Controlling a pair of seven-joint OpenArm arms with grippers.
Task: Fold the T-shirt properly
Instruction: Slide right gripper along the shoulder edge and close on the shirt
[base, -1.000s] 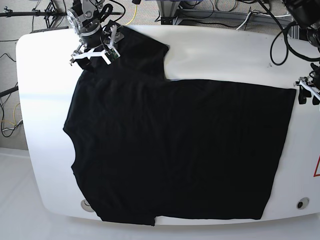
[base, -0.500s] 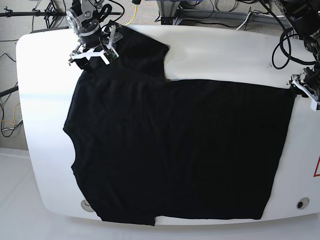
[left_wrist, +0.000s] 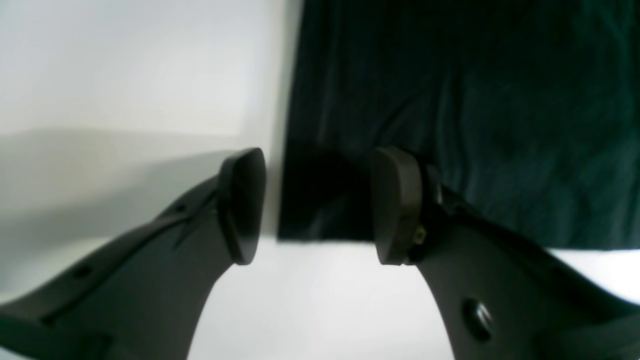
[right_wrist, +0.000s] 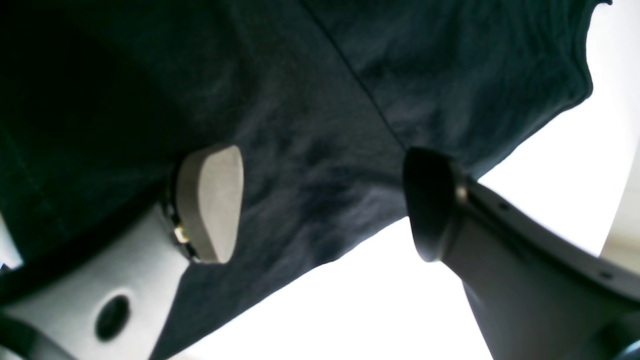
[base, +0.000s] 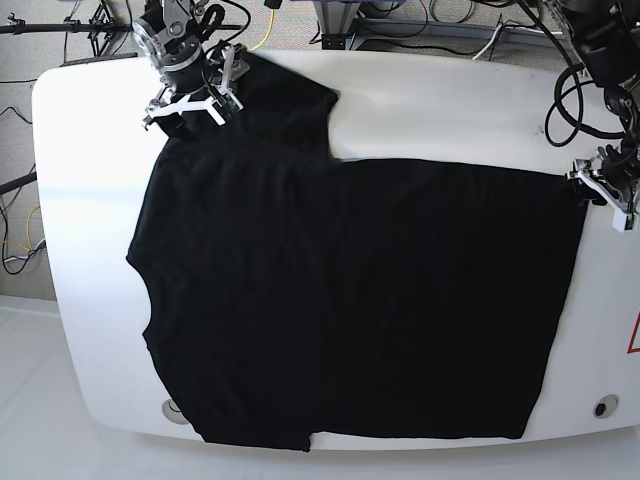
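We see the T-shirt (base: 350, 300) spread flat over most of the white table (base: 450, 110), one sleeve lying up toward the far edge. The right gripper (right_wrist: 320, 205) sits over that sleeve with its jaws apart, cloth showing between them but not pinched. The left gripper (left_wrist: 315, 205) hovers at the shirt's hem corner, jaws apart, one pad (left_wrist: 395, 205) over fabric and the other over bare table; we see nothing gripped

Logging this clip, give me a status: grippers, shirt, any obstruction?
Left gripper open, straddling the T-shirt hem corner. Right gripper open over the sleeve, nothing held. T-shirt spread flat on the table, unfolded. Nothing in the way.
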